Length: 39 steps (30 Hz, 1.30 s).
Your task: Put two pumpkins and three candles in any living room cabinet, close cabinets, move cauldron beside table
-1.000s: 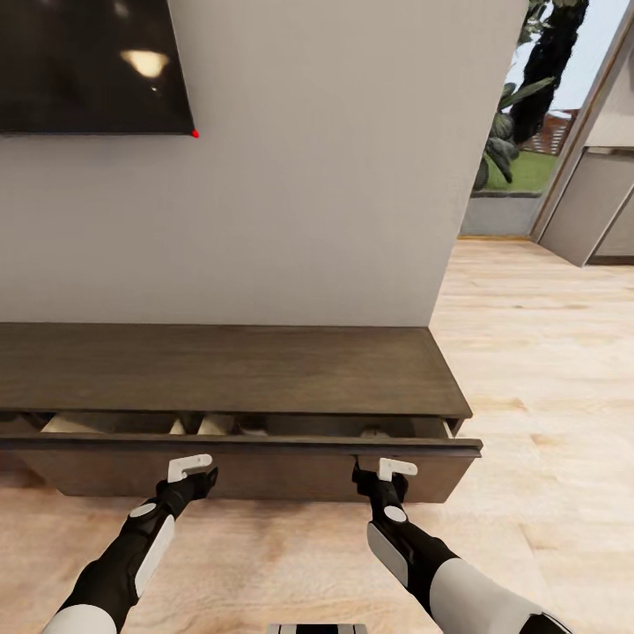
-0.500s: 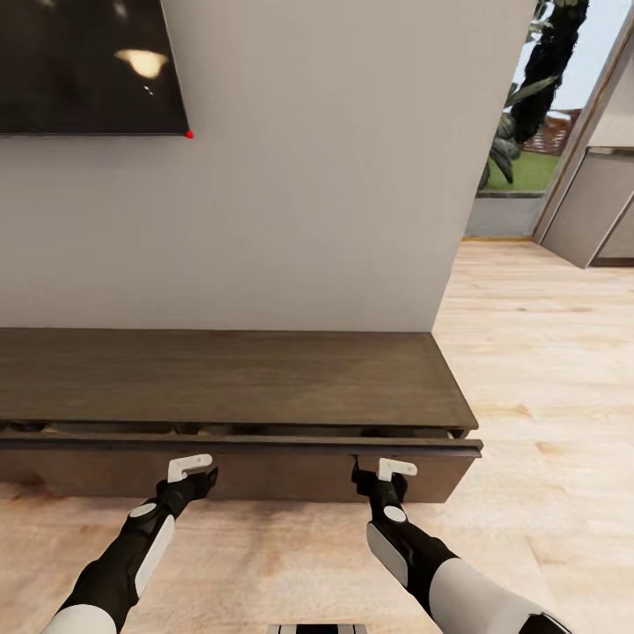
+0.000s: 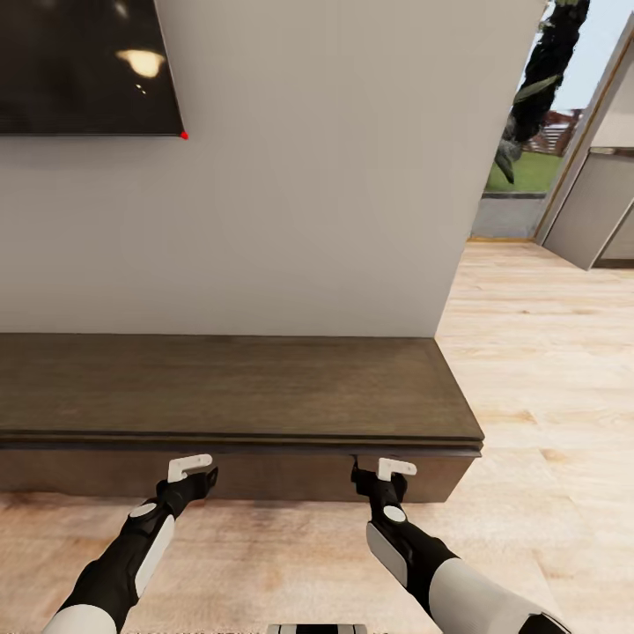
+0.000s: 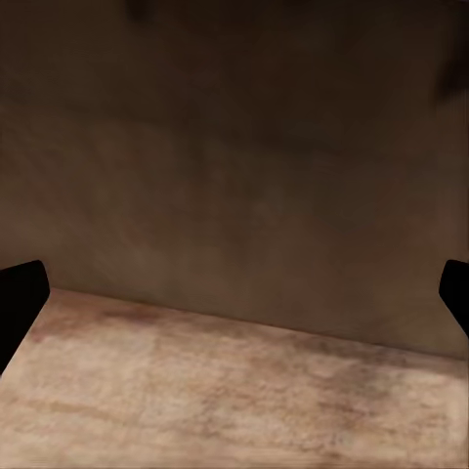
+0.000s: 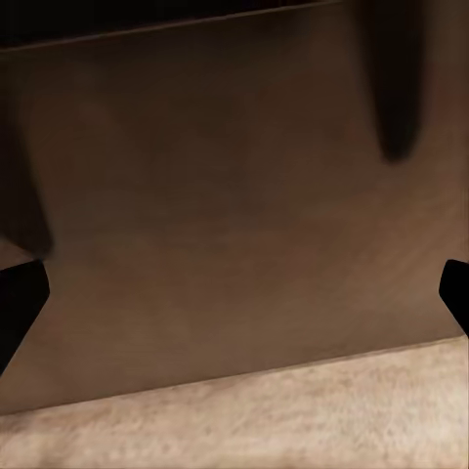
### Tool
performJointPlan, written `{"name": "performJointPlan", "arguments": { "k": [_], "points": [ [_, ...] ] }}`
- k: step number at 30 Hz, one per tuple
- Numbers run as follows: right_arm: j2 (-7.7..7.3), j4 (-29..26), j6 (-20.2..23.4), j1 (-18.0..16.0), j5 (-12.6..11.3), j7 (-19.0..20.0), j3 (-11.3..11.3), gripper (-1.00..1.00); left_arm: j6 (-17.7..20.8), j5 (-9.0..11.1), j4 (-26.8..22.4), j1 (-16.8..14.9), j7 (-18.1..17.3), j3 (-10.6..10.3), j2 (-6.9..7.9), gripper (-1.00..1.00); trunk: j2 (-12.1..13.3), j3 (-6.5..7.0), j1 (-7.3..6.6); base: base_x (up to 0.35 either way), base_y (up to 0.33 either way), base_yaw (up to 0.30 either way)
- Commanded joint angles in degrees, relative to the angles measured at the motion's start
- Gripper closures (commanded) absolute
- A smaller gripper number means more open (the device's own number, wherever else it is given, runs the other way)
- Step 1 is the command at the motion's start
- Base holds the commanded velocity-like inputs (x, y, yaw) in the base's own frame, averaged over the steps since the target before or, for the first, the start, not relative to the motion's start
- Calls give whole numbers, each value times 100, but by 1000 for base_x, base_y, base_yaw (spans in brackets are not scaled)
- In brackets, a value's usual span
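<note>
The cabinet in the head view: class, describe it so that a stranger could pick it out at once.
Find the pale wall under the dark screen. Against its foot runs the cabinet, long, low, dark brown wood. Unlike the grey units at far right, its handle-less front faces both end effectors.

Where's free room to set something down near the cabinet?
The cabinet top is bare from the wall to its front edge. Wood floor right of it is open. Crowded: both grippers, left and right, sit at the drawer front.
</note>
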Motion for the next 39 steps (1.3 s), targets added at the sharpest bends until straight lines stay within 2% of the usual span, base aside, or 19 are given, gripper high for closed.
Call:
{"name": "performJointPlan", "arguments": {
  "k": [1, 15, 19, 22, 24, 28, 30, 31, 34, 36, 39],
  "points": [
    [0, 1, 0, 0, 0, 0, 0, -100, 0, 0, 0, 0, 0, 0, 0, -100, 0, 0, 0, -114, 0, 0],
    [-5, 1, 27, 0, -7, 2, -6, -100, 18, 8, 0, 0, 0, 4, 2, -100, 0, 0, 0, -287, 0, 0],
    [-5, 0, 153, 0, -58, 149, -36, -100, 186, 3, -12, 0, -7, 7, 8, -100, 0, 0, 0, -331, 0, 0],
    [17, -29, 630, 0, -90, 202, -58, -100, 786, 10, -70, -3, -9, 27, 16, -100, 0, 0, 0, -333, 0, 0],
    [30, -59, 1202, -2, -98, 215, -74, -100, 1394, 10, -128, -10, -9, 41, 33, -100, 0, 0, 0, -332, 0, 0],
    [58, -193, 2002, -22, -119, 205, -189, -100, 2257, 9, -339, -21, -8, 45, 52, -100, 0, 0, 0, -289, 0, 0],
    [80, -288, 2419, -35, -132, 193, -452, -100, 2771, 9, -578, -23, -9, 47, 58, -100, 0, 0, 0, -132, 0, 0],
    [85, -302, 2520, -39, -133, 191, -539, -100, 2886, 9, -640, -24, -9, 48, 58, -100, 0, 0, 0, -82, 0, 0],
    [101, -353, 3109, -53, -133, 186, -1045, -100, 3564, 9, -995, -26, -15, 61, 62, -100, 0, 0, 0, -36, 0, 0],
    [104, -369, 3351, -60, -132, 181, -1208, -100, 3857, 9, -1157, -26, -16, 78, 69, -100, 3, 44, -5, -14, 0, 0],
    [107, -392, 3631, -68, -136, 181, -1329, -100, 4202, 9, -1340, -26, -17, 95, 82, -100, 7, 111, -13, -6, 0, 0]
  ]
}}
